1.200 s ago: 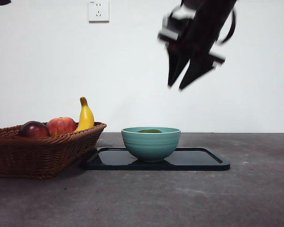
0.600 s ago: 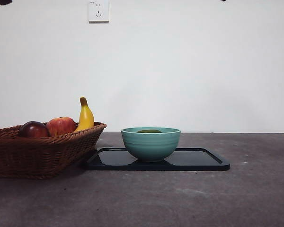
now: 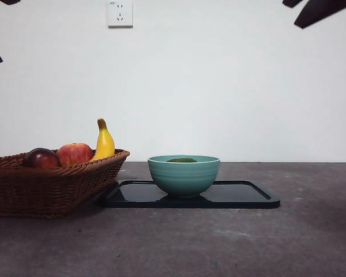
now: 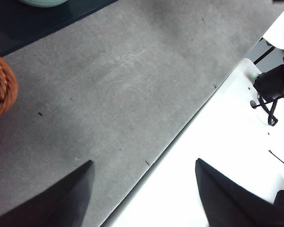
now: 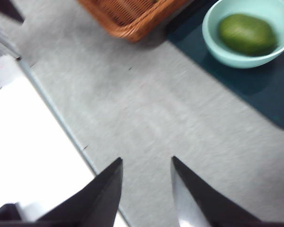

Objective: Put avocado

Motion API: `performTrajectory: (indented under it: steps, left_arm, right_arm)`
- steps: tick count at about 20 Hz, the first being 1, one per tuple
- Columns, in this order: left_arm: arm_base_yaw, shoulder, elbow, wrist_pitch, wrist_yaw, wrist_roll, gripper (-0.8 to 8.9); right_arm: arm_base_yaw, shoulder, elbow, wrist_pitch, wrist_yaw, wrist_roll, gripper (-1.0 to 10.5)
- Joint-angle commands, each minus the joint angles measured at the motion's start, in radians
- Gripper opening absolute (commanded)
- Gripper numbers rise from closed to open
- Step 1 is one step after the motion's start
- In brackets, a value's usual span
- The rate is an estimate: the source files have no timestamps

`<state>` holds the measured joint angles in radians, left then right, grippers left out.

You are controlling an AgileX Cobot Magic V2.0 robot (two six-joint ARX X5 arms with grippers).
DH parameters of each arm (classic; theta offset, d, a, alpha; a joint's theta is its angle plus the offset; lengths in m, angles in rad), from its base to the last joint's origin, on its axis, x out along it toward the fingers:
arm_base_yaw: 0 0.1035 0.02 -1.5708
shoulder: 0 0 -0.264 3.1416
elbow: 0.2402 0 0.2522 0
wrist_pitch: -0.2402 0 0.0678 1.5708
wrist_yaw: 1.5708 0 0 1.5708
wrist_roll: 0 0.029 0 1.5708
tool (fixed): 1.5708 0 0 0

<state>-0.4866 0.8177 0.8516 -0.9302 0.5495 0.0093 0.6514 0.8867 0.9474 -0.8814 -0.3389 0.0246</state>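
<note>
The dark olive-green, smooth oval avocado [image 5: 246,33] lies inside the teal ceramic bowl [image 3: 183,175], only its top showing above the rim in the front view. The bowl stands near the middle of a flat black rectangular tray [image 3: 248,196]. Just left of the tray, its corner against the tray's edge, sits a brown woven wicker basket [image 3: 46,184] holding 3 fruits: a dark red-purple round fruit [image 3: 41,157], a red-yellow apple [image 3: 74,153] and an upright yellow banana [image 3: 104,141]. All rest on a grey table [image 3: 219,242].

The right gripper [image 5: 146,187] hangs high above the table, well away from the bowl, its 2 jaws spread with nothing between them. The left gripper [image 4: 142,189] waits over the table's edge, well apart from the bowl, jaws wide apart and empty.
</note>
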Motion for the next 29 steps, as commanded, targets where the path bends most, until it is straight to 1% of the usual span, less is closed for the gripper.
performTrajectory:
  steps: [1,7,9,10,11,12,13,29]
  left_arm:
    - [-0.005,0.005,0.01,0.013,0.005,0.008,3.42]
    - [-0.005,0.005,0.01,0.011,0.005,0.008,3.42]
    - [-0.005,0.005,0.01,0.011,0.005,0.008,3.2]
    - [-0.005,0.005,0.01,0.011,0.005,0.008,2.41]
    - [-0.005,0.005,0.01,0.011,0.005,0.008,1.55]
    - [-0.005,0.005,0.01,0.011,0.005,0.008,0.44]
    - [-0.005,0.005,0.01,0.011,0.005,0.008,0.07]
    - [-0.005,0.005,0.01,0.01,0.005,0.008,0.08]
  right_arm:
    - [0.026,0.005,-0.014,0.022,-0.002,0.025,1.6]
    - [0.028,0.007,-0.014,0.043,-0.003,0.024,1.6]
    - [0.028,0.007,-0.014,0.043,-0.003,0.024,1.6]
    - [0.028,0.007,-0.014,0.043,-0.003,0.024,1.5]
    - [0.028,0.007,-0.014,0.042,-0.003,0.024,1.1]
    - [0.028,0.007,-0.014,0.042,-0.003,0.024,0.2]
    - [0.028,0.007,-0.014,0.042,-0.003,0.024,0.1]
    - [0.028,0.007,-0.014,0.043,-0.002,0.024,0.1]
